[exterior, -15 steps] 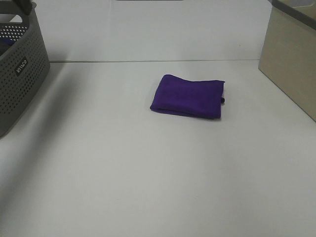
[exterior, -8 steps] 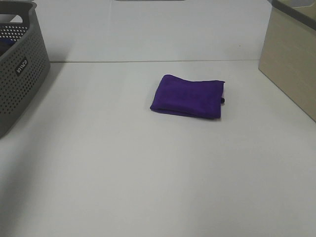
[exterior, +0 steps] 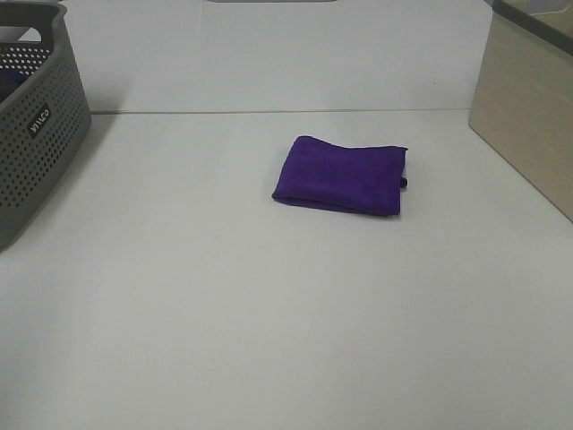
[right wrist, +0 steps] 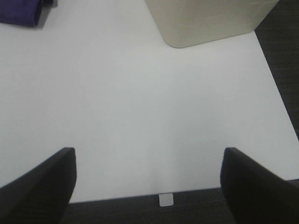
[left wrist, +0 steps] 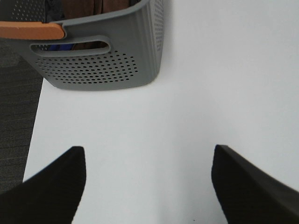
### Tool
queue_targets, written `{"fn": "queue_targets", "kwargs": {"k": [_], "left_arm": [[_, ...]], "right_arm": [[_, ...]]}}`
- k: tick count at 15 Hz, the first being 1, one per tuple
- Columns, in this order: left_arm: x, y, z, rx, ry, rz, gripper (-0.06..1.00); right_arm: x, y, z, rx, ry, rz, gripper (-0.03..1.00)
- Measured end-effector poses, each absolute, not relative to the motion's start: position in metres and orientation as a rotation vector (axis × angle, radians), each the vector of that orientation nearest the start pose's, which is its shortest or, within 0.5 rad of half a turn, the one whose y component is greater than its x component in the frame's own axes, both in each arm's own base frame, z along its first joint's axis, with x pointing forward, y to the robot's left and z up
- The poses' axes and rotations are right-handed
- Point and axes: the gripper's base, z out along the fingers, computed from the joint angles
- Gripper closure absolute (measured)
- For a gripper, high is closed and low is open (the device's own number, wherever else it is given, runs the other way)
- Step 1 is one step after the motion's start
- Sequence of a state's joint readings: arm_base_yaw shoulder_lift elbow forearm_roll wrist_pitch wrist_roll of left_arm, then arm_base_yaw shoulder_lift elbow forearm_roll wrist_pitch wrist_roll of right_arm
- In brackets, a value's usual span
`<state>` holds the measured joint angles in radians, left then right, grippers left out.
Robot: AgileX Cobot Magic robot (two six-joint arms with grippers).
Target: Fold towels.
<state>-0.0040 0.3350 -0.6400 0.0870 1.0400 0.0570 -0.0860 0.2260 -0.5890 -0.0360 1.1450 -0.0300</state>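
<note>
A folded purple towel (exterior: pixel 340 174) is shown lying flat near the middle of a white table (exterior: pixel 269 313), well apart from both arms. A grey perforated basket (exterior: pixel 31 116) is placed at the left edge and a beige box (exterior: pixel 524 107) at the right. The left gripper (left wrist: pixel 148 186) and right gripper (right wrist: pixel 147 184) are held spread wide over bare tabletop. Dark fabric, possibly more towels, is glimpsed inside the basket.
</note>
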Motion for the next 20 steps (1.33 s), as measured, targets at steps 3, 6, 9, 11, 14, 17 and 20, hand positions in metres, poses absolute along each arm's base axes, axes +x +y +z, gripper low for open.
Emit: {"fn": "queue_targets", "kwargs": {"k": [3,6,9,11,14,17,20], "left_arm": [[0.010,0.007,0.301,0.072,2.089,0.140,0.25],[-0.017,0.005,0.293,0.064,2.029,0.112,0.25],[-0.013,-0.001,0.282,0.077,2.062,0.032,0.25],[-0.007,-0.002,0.279,0.078,2.033,0.013,0.25],[-0.006,-0.002,0.280,0.077,2.020,0.014,0.25],[-0.006,-0.003,0.280,0.078,2.019,-0.008,0.25],[-0.006,-0.008,0.280,0.014,2.018,-0.024,0.25]], "right_arm": [[0.007,-0.001,0.283,0.009,2.200,-0.092,0.15],[-0.005,0.002,0.283,-0.039,2.099,-0.099,0.17],[-0.010,0.003,0.284,-0.060,2.032,-0.110,0.22],[-0.006,0.003,0.279,-0.060,2.034,-0.114,0.22],[-0.006,0.003,0.278,-0.060,2.033,-0.114,0.22],[-0.006,0.003,0.278,-0.060,2.032,-0.114,0.22],[-0.006,0.003,0.278,-0.060,2.032,-0.114,0.22]]}}
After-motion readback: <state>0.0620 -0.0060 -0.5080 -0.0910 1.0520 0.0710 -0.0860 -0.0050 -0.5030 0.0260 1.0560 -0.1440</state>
